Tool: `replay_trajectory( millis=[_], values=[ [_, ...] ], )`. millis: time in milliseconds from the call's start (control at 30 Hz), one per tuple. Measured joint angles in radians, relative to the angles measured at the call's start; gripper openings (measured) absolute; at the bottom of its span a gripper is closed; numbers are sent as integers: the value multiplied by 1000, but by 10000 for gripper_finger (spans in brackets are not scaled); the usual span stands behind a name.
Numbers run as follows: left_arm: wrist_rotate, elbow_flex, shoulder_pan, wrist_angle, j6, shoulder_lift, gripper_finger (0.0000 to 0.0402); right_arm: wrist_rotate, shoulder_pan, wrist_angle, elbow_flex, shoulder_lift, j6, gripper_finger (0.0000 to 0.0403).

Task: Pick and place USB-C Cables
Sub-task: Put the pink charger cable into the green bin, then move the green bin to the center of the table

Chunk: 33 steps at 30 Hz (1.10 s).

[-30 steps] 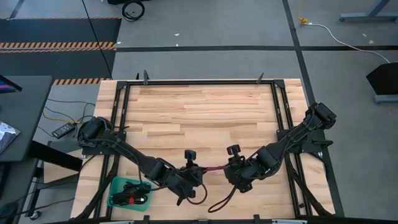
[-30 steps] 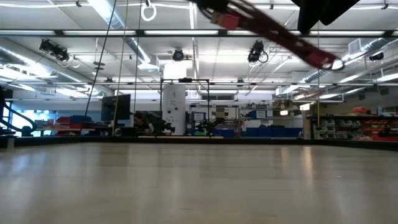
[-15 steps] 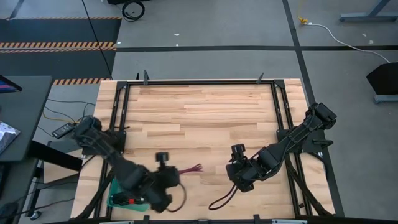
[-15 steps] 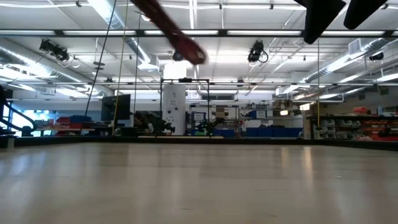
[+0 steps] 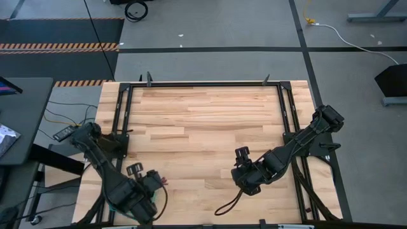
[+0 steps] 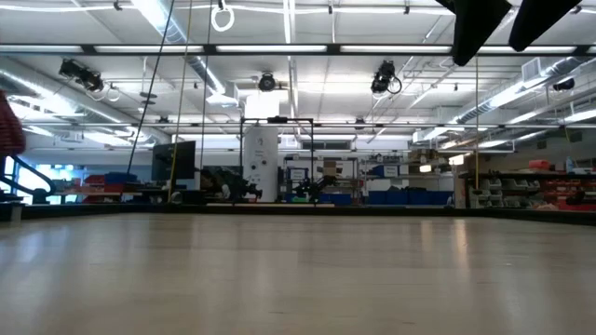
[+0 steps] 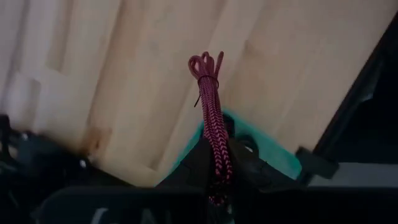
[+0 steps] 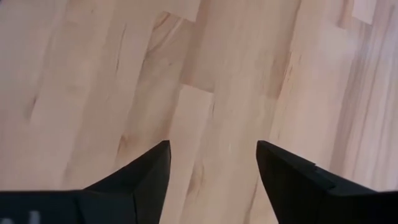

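My left gripper [image 5: 155,180] is over the table's near left corner, above the teal tray [image 5: 114,204], which the arm mostly hides. It is shut on the magenta-red USB-C cable [image 7: 210,106]. That cable also shows as a red blur at the low view's left edge [image 6: 8,127]. The left wrist view shows the tray's teal rim [image 7: 277,156] under the fingers. My right gripper [image 8: 211,162] is open over bare wood right of the table's centre [image 5: 245,180]. The arm's own dark wire hangs in a loop from it, toward the near edge. My left gripper pinches the magenta-red cable bundle between its two fingers [image 7: 198,163], partway along its length [image 7: 217,158]. The fingers lie along the bundle. Its tied, looped end [image 7: 205,64] sticks out ahead of the fingertips, lifted clear of the table and tray.
Black frame rails [image 5: 287,121] run along the table's left, right and far sides. The wooden top [image 5: 203,121] is bare in its far half. The near edge lies just below both grippers.
My left gripper has swung from the table's middle toward the near left corner, carrying the magenta-red cable with it. The cable was stretched between both grippers, and its other end has come free of the right gripper. The dark wire hanging from the right gripper has stayed put.
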Motion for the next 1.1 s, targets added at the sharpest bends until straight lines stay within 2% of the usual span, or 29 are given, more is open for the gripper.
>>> replay_trajectory(
  millis=[233, 500, 733, 800, 933, 1100],
  values=[
    [0, -2, -106, 3, -95, 2, 37, 0, -21, 0, 0, 0, -52, 237],
    [13, -2, -256, 4, -378, 2, 36, 0, -38, 0, 0, 0, -77, 236],
    [-5, -37, -369, 3, -497, 2, 41, 0, -47, 1, 0, 0, -71, 235],
    [-43, -80, -386, 4, -499, 2, 49, 0, -47, 3, 0, 0, -70, 235],
    [-44, -180, -385, 23, -518, 2, 78, 0, -47, 10, 0, 0, -70, 235],
    [51, -292, -373, 62, -519, 2, 134, 0, -47, 11, 0, 0, -60, 235]
  ],
)
